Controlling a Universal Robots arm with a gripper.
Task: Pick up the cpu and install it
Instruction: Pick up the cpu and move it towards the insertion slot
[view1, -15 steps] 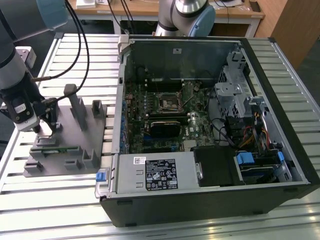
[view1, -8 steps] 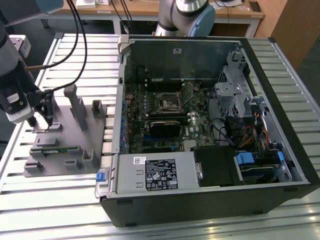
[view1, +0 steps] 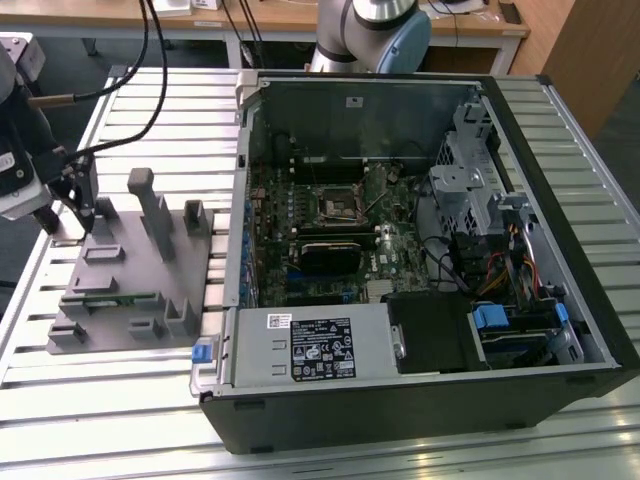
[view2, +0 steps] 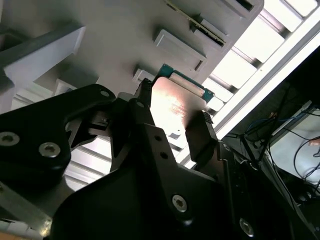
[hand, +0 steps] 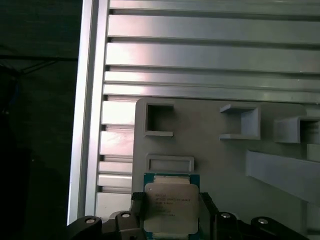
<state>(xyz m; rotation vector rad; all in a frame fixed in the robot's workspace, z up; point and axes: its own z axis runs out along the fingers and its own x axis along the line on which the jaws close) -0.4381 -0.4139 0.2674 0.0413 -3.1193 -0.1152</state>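
Note:
The cpu (hand: 170, 205) is a small square chip with a silvery top and a green edge, and in the second wrist view its shiny top (view2: 175, 100) catches the light. My gripper (hand: 170, 222) has a black finger pressed against each of two opposite sides of the chip, so it is shut on it. The chip is held in the air above the edge of the grey plastic fixture (hand: 220, 160), just beside a small rectangular frame. In the exterior view the gripper (view1: 70, 212) stands over the fixture's (view1: 130, 290) far corner, at the exterior view's left. The dark socket (view1: 337, 203) lies inside the open computer case.
The open computer case (view1: 420, 380) fills the exterior view's right, with drive cages and cables inside. The fixture carries upright posts (view1: 155, 215) and a long green memory stick (view1: 112, 298). Everything rests on a slatted aluminium table (view1: 100, 400). Cables (view1: 140, 70) hang near the arm.

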